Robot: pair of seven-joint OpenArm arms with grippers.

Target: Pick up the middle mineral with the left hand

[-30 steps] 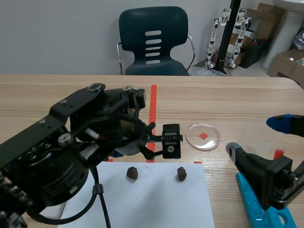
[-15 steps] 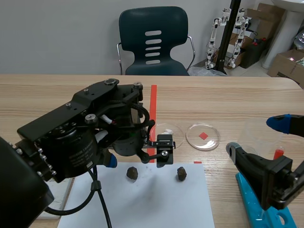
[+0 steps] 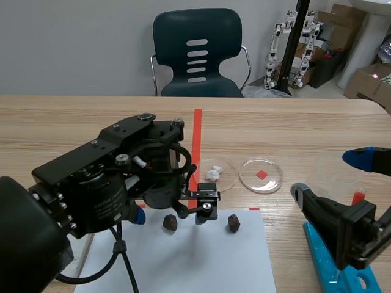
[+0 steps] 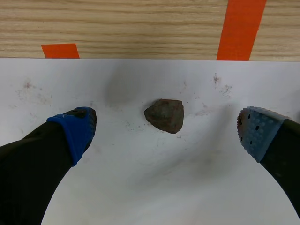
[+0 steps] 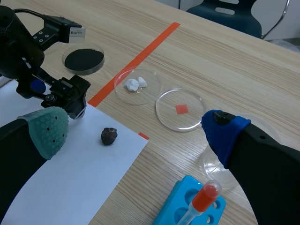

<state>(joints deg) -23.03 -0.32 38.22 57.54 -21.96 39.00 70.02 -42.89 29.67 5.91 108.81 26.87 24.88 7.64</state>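
a: where are your left jaws?
b: my left jaws hang low over the paper [image 4: 150, 187], spread wide, holding nothing. the pads [image 4: 77, 131] stand one to each side, touching no stone.
a: and the mineral?
b: the mineral [image 4: 164, 115] lies on the paper between the pads, a little ahead of them and apart from both. it is dark brown and lumpy.
a: anything else on the sheet?
b: a second mineral [image 3: 233, 223], to my right of the first, well apart from it.
a: your right jaws?
b: my right jaws are wide too, nothing in them, raised at my right side of the bench [image 3: 305, 122]. below them is a blue rack [image 5: 183, 194] with a red-capped tube [image 5: 205, 198] in it.
a: further out?
b: past the paper's far edge, two clear dishes [image 3: 227, 180] sit side by side near the red line: one holds white bits, one shows a red square. a black dish [image 5: 84, 59] sits to their left. beyond the bench, a dark chair [image 3: 197, 52].
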